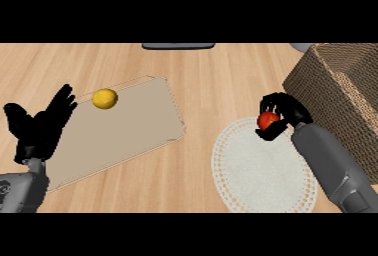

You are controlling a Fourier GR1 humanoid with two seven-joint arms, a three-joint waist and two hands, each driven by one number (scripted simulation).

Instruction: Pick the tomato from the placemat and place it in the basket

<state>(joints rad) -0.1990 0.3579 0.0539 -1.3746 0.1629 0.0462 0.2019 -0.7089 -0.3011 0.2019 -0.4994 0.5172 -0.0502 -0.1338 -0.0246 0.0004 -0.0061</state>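
Note:
A red tomato [267,120] is held above the upper right part of the round white placemat [258,172], with my right hand [286,111] shut on it, fingers curled around it. The woven basket [341,95] stands just to the right of that hand, its near wall a short way off. At the left, my left hand [40,125] rests open with fingers up, over the edge of the cutting board.
A tan cutting board [118,132] lies left of centre with a yellow lemon [105,98] on its upper part. A dark flat object [179,46] sits at the counter's far edge. Bare wood shows between board and placemat.

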